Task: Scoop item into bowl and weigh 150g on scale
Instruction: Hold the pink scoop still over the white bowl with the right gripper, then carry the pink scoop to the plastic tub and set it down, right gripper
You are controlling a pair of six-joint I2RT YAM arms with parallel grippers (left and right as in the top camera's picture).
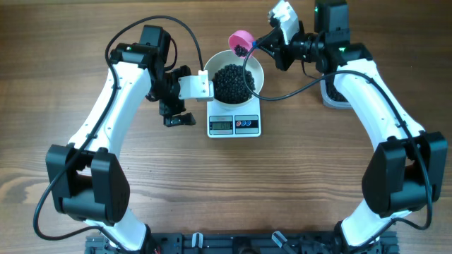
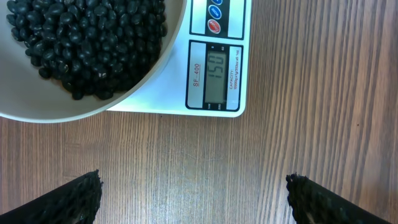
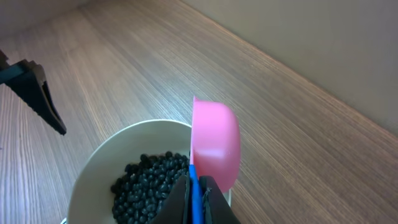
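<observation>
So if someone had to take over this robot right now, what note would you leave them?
Left fingers: open, empty, raised beside the scale.
Right fingers: shut on the pink scoop, held over the bowl's far rim.
The bowl sits on the scale, filled with black beans.
Done: the display appears to read 150.
Left: probably just move the scoop away without tipping more in.

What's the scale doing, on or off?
On. The scale shows dark digits on its display, apparently 150, in the left wrist view; the bowl sits on it.
</observation>
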